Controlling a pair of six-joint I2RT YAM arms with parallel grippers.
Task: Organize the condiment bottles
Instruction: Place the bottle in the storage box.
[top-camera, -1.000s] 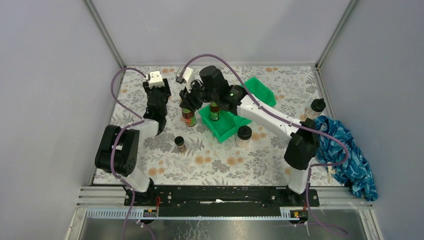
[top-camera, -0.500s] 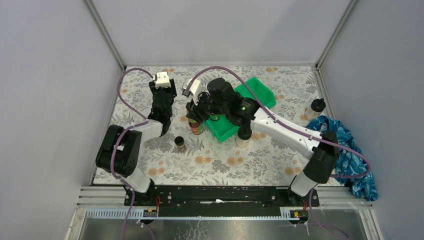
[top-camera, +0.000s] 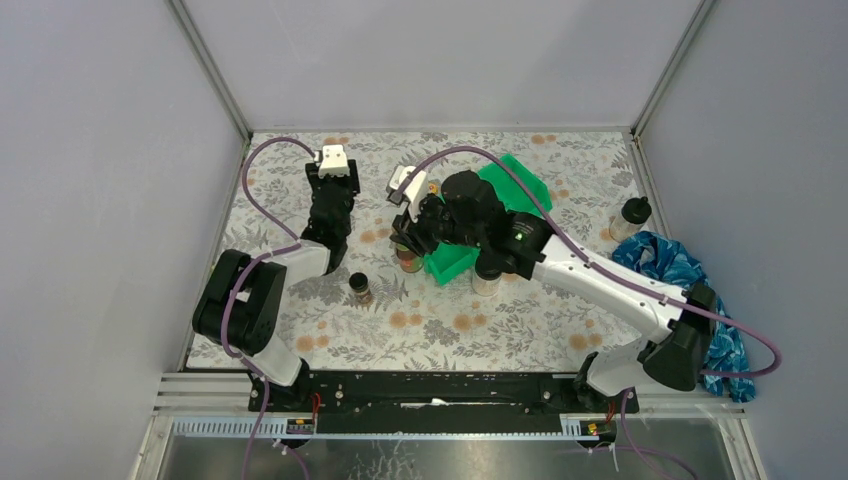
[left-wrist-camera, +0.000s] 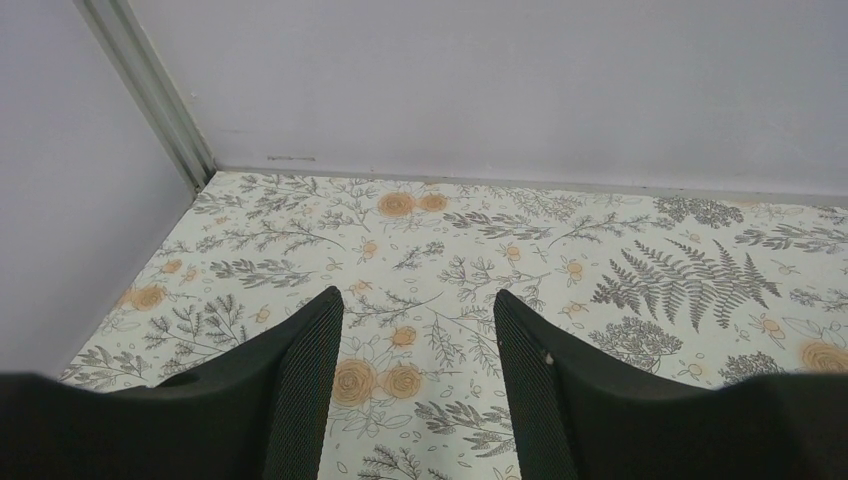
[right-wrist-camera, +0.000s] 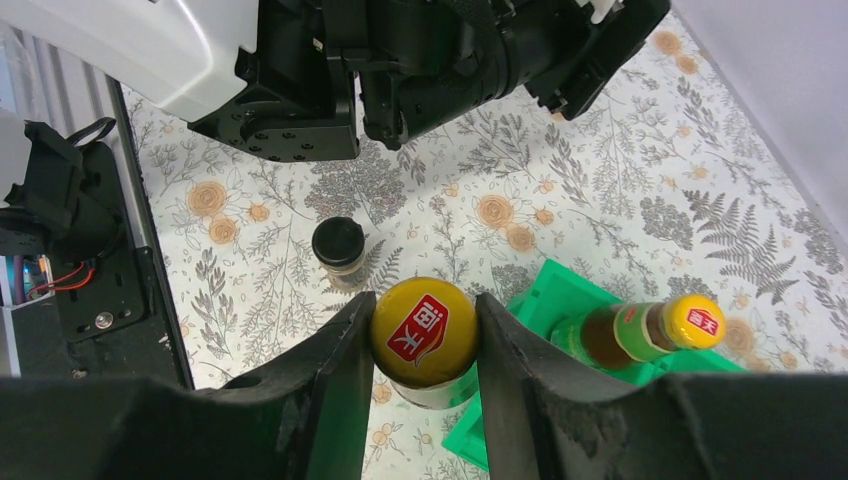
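Observation:
My right gripper (top-camera: 408, 243) is shut on the yellow cap of a brown bottle (right-wrist-camera: 424, 335), holding it upright just left of the green bin's (top-camera: 455, 262) near corner. The bottle also shows in the top view (top-camera: 407, 261). A second yellow-capped bottle (right-wrist-camera: 640, 330) stands inside the bin (right-wrist-camera: 548, 298). A short dark black-capped jar (top-camera: 360, 288) stands on the table in front of the held bottle, also in the right wrist view (right-wrist-camera: 340, 250). A clear black-lidded jar (top-camera: 487, 277) stands by the bin, partly under my arm. Another (top-camera: 631, 214) stands far right. My left gripper (top-camera: 334, 180) (left-wrist-camera: 415, 300) is open and empty over bare tablecloth.
A blue patterned cloth (top-camera: 695, 300) lies at the right edge. The bin's far compartment (top-camera: 523, 180) shows behind my right arm. Grey walls close the back and both sides. The left arm's body (right-wrist-camera: 330, 70) sits close beyond the held bottle.
My right gripper has carried the yellow-capped bottle right and toward the front, along the bin's left side. My left gripper has drifted slightly right, still open.

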